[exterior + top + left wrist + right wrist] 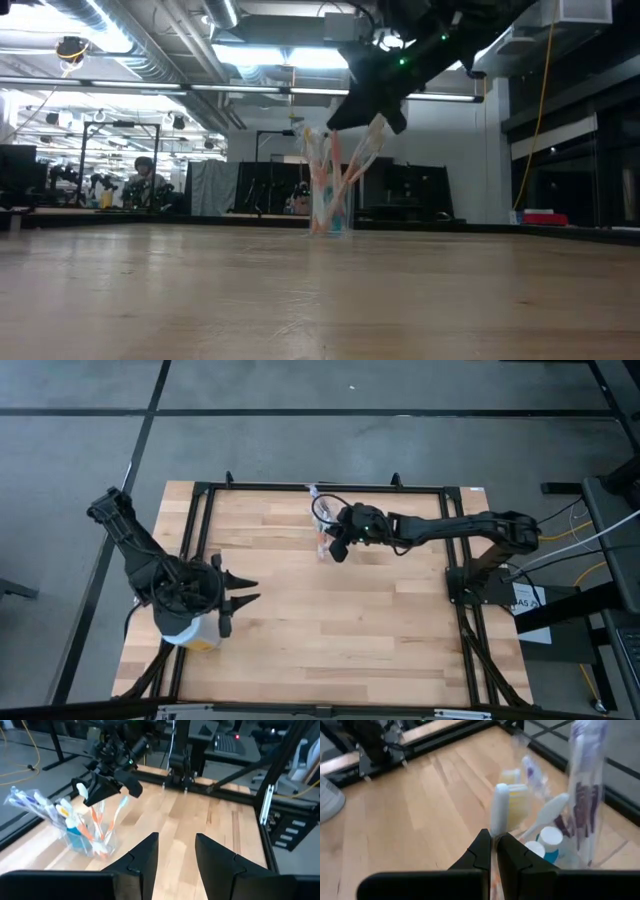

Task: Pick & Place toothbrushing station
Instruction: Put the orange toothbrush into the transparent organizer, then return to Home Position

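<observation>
Station (90, 840) sits on the table (330, 630) near the far edge, a clear holder packed with toothbrushes and a white-capped blue tube; upright in the low view (329, 205), base flat on the wood; wrapped brushes fan out of it toward the far rail.

Right gripper (492, 851) is directly over it, arm stretched across from the right side (338, 545); fingers are nearly together and pinch a white toothbrush handle (500, 810), not the holder wall; left wrist view shows the same, dark jaws above the brush tops (107, 782) with the handle (82, 790) sticking out.

My read: place step, one toothbrush held at the holder; holder is on the table; the pick is done; place nearly finished, though I can't tell where the drop spot is.

Next move is to open and let the brush go; a rise before letting go may just pull that brush out and leave the holder behind, or tip it.

Left gripper (240, 592) waits near the left edge, fingers spread, holding nothing (172, 852); yellow tub (185, 632) with pale lid sits just under that arm, well apart from the station.
</observation>
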Available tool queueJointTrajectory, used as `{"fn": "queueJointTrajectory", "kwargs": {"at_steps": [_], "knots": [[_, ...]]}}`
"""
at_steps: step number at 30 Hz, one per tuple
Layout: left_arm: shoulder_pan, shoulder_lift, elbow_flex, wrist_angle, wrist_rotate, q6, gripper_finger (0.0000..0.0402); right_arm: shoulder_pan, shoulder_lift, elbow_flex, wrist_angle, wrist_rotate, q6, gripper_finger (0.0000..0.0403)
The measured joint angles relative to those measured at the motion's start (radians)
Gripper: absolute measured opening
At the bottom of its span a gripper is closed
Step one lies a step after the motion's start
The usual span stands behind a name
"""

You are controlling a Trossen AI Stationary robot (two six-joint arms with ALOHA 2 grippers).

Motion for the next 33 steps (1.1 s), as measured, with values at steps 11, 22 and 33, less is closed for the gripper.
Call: {"fn": "queueJointTrajectory", "kwargs": {"at_steps": [11, 22, 33], "knots": [[-0.049, 0.000, 0.000, -0.223, 0.007, -0.216, 0.0125, -0.053, 0.033, -0.028, 0.006, -0.140, -0.041, 0.0014], [-0.050, 0.000, 0.000, -0.265, 0.006, -0.261, 0.0125, -0.102, 0.008, -0.251, 0.532, -0.372, 0.132, 0.0071], [-0.047, 0.000, 0.000, -0.274, -0.029, -0.253, 0.0125, -0.131, -0.126, -0.450, 0.912, -0.410, 0.302, 0.0154]]}}
